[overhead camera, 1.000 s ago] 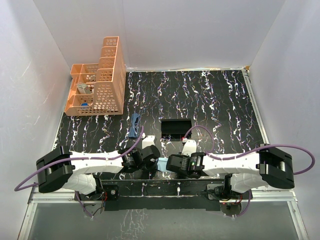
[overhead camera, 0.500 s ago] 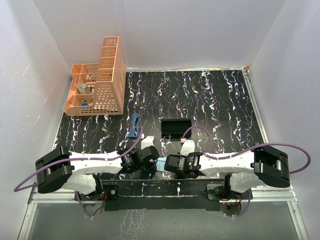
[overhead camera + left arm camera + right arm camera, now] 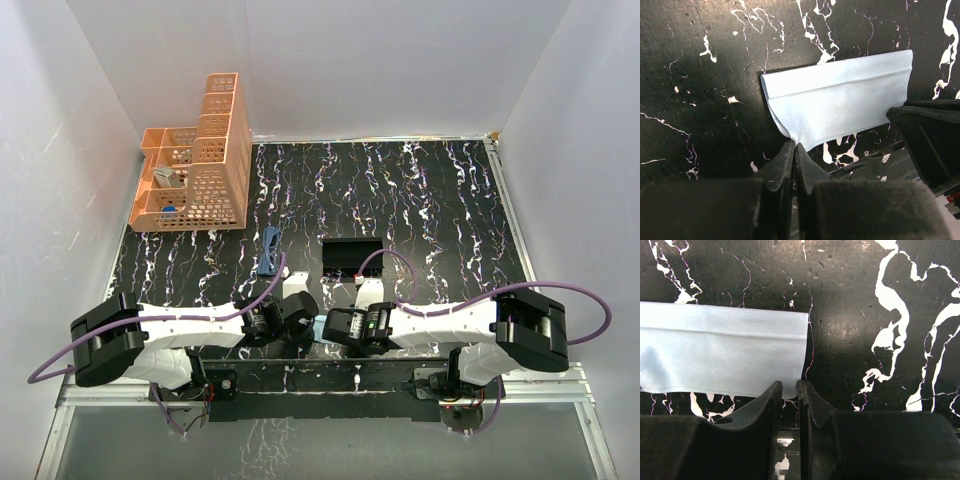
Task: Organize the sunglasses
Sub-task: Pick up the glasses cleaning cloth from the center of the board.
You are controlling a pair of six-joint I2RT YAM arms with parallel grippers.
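step: likely folding light blue cloth (image 3: 840, 105) at worktop (image 3: 450, 200) near edge | left gripper (image 3: 794, 147) pinches one corner | right gripper (image 3: 800, 385) part open at the other | next: lay corners evenly; sunglasses (image 3: 270, 250) untouched

Bright, even light from above fills the white-walled enclosure (image 3: 350, 70); at the wrists, the jaws blur softly while the cloth (image 3: 840, 105) just ahead shows crisp.

In my right wrist view the picture's left edge cuts off the cloth (image 3: 720, 350). My right gripper (image 3: 790, 386) is not yet pinching its corner. From above the cloth is almost fully hidden; only a sliver shows. What lies in the orange basket (image 3: 215, 195) is too small to name.
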